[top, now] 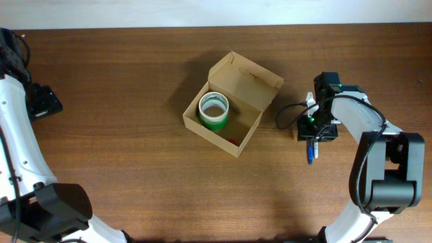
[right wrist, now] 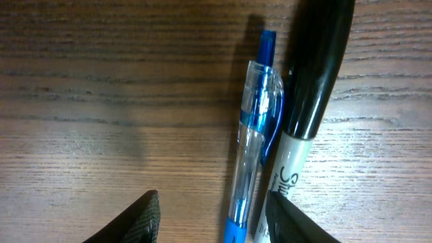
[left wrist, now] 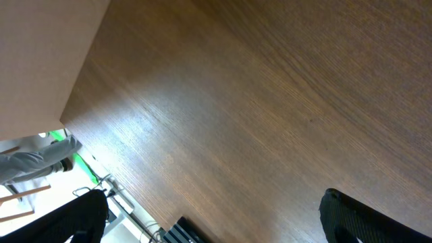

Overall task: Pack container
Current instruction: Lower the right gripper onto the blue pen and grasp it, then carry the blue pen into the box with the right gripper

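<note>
The container [top: 247,75], a tan cardboard box with its flap lid standing open, sits mid-table. A green tape roll [top: 213,111] lies inside it on the left side. To its right, a blue pen [right wrist: 255,135] and a black marker [right wrist: 307,101] lie side by side on the wood. My right gripper [right wrist: 212,202] is open and low over them. The pen lies between its fingers and the marker sits at the right finger [right wrist: 290,223]. In the overhead view the right gripper [top: 312,137] covers part of the pen [top: 310,154]. My left gripper [left wrist: 212,226] is wide open over bare wood.
The left gripper [top: 44,101] sits at the table's far left edge, well away from the box. The left wrist view shows the table edge [left wrist: 111,169] with floor beyond. Brown tabletop [top: 121,155] surrounds the box.
</note>
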Motion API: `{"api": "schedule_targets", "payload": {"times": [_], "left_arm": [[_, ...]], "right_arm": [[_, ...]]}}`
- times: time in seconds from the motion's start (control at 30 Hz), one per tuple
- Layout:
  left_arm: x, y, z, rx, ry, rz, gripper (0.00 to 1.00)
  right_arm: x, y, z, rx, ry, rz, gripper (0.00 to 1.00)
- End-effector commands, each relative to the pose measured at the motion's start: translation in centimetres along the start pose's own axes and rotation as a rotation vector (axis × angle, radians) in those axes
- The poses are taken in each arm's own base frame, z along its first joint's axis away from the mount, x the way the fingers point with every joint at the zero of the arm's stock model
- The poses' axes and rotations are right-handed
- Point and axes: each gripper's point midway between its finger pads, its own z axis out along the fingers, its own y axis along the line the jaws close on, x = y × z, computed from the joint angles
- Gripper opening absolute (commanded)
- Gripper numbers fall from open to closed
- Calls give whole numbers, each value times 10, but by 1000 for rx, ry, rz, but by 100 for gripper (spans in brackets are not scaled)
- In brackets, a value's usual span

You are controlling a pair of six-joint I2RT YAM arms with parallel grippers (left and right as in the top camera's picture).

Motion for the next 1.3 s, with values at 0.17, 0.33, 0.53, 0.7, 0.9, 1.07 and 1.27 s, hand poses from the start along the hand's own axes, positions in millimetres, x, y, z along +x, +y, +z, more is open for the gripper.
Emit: {"api": "schedule_targets", "payload": {"times": [0.17, 0.33, 0.53, 0.7, 0.9, 1.07, 1.27], "left_arm": [[0, -1, 5, -3, 15, 15, 100], [0, -1, 5, -3, 15, 15, 100], [0, -1, 5, -3, 15, 15, 100], [0, -1, 5, -3, 15, 15, 100], [0, -1, 5, -3, 14, 15, 100], [0, -1, 5, -3, 14, 15, 100], [0, -1, 5, -3, 15, 15, 100]], "right_arm": [[12, 0, 18, -13, 26, 12, 52], [11, 2, 19, -21, 20, 25, 28], [4, 12, 17, -78, -2, 80, 4], [-19, 34, -16, -205, -86, 62, 4], [-53, 56, -128, -307, -301, -8, 4], [-49, 80, -263, -304, -523, -145, 4], [-15, 128, -366, -248, -727, -390, 4]]}}
